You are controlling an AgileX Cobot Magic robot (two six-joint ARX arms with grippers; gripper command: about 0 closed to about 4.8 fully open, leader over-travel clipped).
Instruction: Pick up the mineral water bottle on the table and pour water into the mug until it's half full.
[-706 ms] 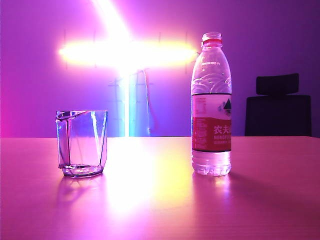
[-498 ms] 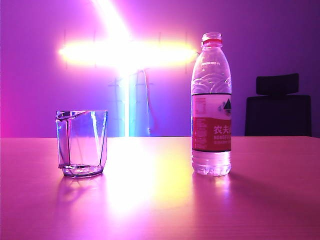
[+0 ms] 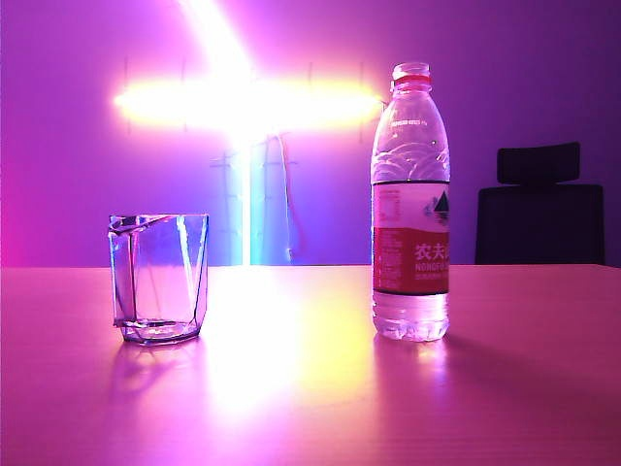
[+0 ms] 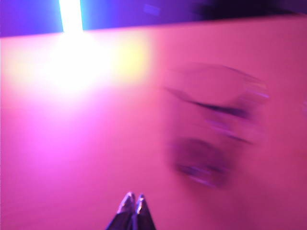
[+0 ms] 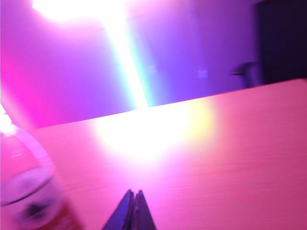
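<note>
On the left of the glossy pink-lit bench [image 3: 310, 408] the mug [image 3: 159, 279] is standing upright, clear and faceted, looking empty. Well to its right the mineral water bottle [image 3: 410, 204] is standing upright too, cap off, red ring at the neck, its red-and-white label facing me. Neither arm is showing from where I am watching. The left hand [image 4: 134, 203] is hovering over the bench with its fingers pressed together, gripping nothing, the mug a blur ahead of it and off to one side. The right hand [image 5: 134, 195] is likewise closed and empty above the bench (the bottle is sitting close beside it, untouched). A dark chair [image 3: 539, 209] is waiting behind the bench.
</note>
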